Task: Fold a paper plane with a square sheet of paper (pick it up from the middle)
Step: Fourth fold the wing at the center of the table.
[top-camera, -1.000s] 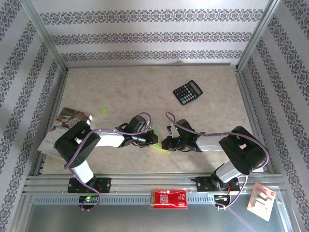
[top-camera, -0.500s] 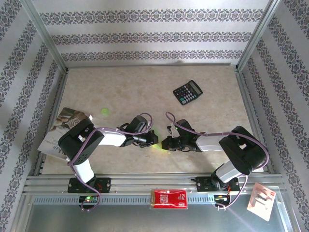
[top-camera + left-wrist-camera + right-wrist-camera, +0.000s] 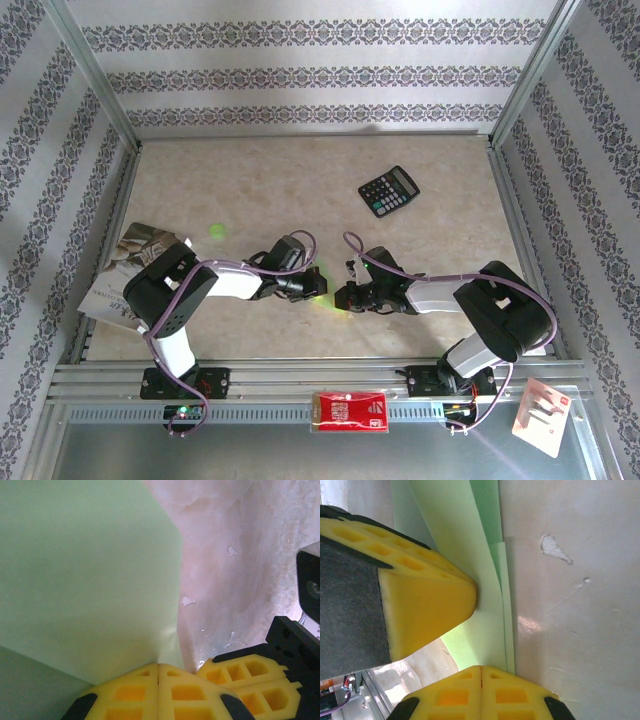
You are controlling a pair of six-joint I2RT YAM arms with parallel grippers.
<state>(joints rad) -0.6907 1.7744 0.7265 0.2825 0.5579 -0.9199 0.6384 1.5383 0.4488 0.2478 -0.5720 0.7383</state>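
Your left arm has swung its elbow a little to the right, while the right arm sits where it was. The left tool (image 3: 312,284) and right tool (image 3: 345,296) meet tip to tip low over the surface (image 3: 250,190), near its front middle, and the paper (image 3: 90,580) lies between them. Both tools have their yellow fingers pressed together, and each seems clamped on an edge of the paper. From the right wrist you can see stacked folded layers running straight out from that tool's tips, beside the left tool's finger. From above the arms hide the fold's long axis. Neither arm is nearer, so the next crease likely needs both.
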